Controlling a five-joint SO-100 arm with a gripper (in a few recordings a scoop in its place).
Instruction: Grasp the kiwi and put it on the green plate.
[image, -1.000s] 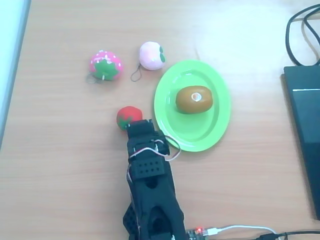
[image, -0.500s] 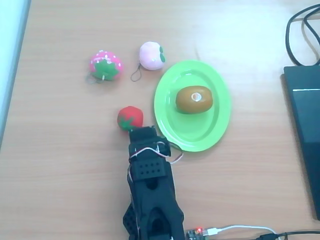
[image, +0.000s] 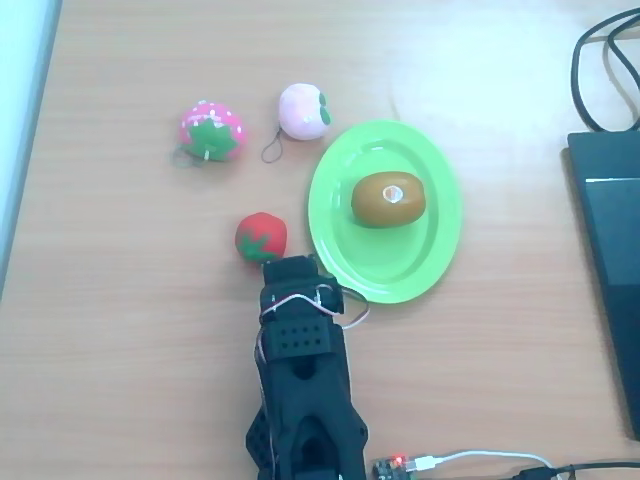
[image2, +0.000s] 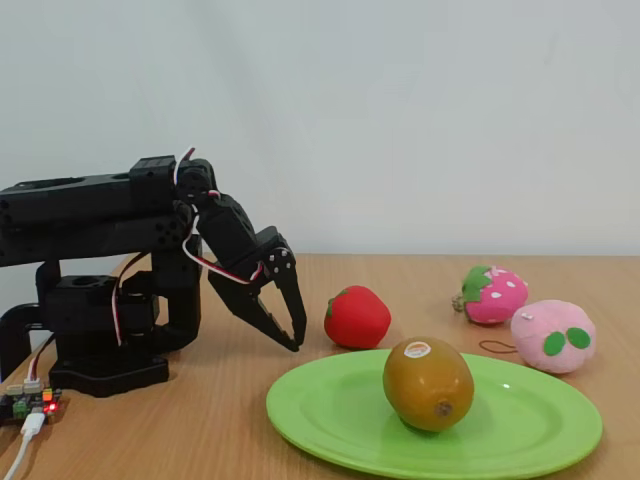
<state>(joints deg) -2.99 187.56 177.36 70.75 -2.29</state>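
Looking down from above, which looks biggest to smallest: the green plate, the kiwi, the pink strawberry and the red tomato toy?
1. green plate
2. kiwi
3. pink strawberry
4. red tomato toy

Kiwi and strawberry look close; the kiwi is only slightly larger.

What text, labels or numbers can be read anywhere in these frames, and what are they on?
No text reads clearly in either view.
Kiwi: a small round sticker on top with red and pale markings, too small and blurred to read; in the overhead view it is just a pale spot.
Green plate, the other toy fruits and the arm: no lettering visible.
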